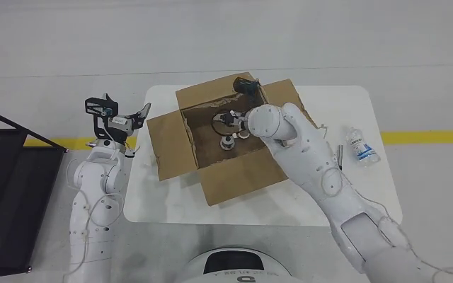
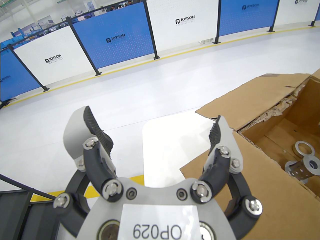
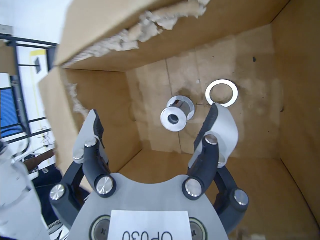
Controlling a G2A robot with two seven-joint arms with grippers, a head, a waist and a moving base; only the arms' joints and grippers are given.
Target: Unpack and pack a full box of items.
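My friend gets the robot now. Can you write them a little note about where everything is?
Left gripper: open, empty, held left of the brown cardboard box.
Right gripper: open, empty, over the shiny metal spool inside the box.
A flat silver ring lies beside the spool, not touching.
Probably done: the clear plastic bottle lies out on the white table.
Left: lift out spool and ring, then repack.

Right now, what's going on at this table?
The right end effector hangs open and empty inside the open brown cardboard box. It is just above a silver metal flanged spool that sits near a flat silver metal ring on the box floor. The left end effector is open and empty, off the edge of the white table by the box's side flap. A clear plastic water bottle lies on the table outside the box.
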